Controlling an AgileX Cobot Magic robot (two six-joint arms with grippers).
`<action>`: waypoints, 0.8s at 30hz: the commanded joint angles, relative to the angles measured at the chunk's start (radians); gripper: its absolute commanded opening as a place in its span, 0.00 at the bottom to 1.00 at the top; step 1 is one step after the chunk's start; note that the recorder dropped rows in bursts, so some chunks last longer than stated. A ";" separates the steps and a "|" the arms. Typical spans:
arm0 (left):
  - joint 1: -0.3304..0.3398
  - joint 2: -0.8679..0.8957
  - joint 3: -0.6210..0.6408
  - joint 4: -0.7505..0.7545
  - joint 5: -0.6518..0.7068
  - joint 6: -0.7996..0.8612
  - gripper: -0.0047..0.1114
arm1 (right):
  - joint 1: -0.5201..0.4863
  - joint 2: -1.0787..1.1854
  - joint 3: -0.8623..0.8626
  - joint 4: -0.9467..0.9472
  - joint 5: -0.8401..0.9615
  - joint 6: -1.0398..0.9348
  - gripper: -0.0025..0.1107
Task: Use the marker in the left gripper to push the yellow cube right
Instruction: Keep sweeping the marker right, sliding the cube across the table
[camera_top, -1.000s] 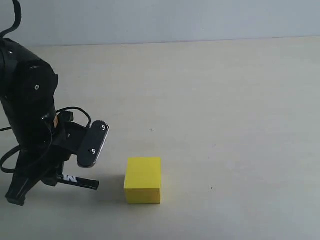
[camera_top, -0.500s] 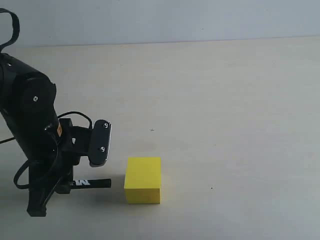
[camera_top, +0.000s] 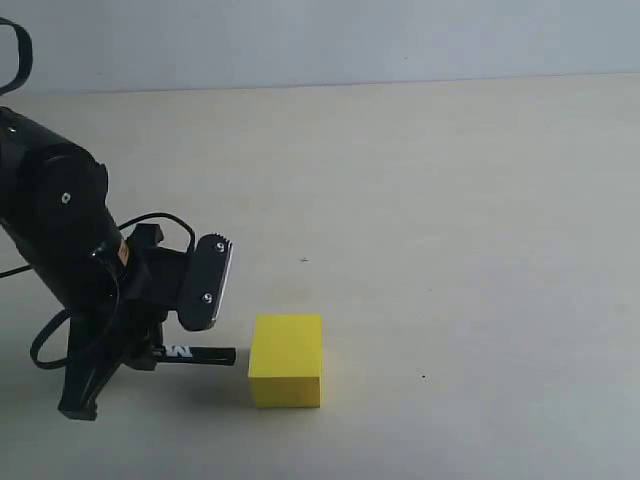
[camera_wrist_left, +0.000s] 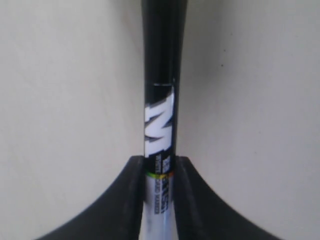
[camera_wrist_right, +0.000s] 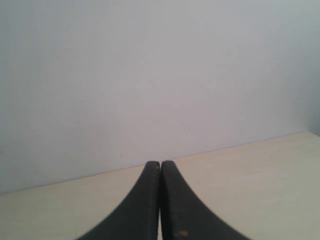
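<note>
Left gripper clenched on marker, held level; black tip just beside yellow cube, small gap visible. Right gripper closed, empty.

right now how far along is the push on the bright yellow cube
Done: the black left gripper is shut on the white-barrelled black-capped marker, held low and level. In hand: its black tip sits just left of the plain bright-yellow cube, with a thin gap seemingly between them. Left: the whole push; touch the cube's left face and drive it right across the pale table.
</note>
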 joint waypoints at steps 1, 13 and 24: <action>-0.030 -0.008 0.004 -0.020 -0.023 0.009 0.04 | -0.005 -0.006 0.004 0.000 -0.001 0.000 0.02; -0.088 -0.001 -0.082 -0.065 0.048 -0.049 0.04 | -0.005 -0.006 0.004 0.000 -0.001 0.000 0.02; -0.121 0.002 -0.068 -0.121 -0.067 -0.114 0.04 | -0.005 -0.006 0.004 0.000 -0.001 0.000 0.02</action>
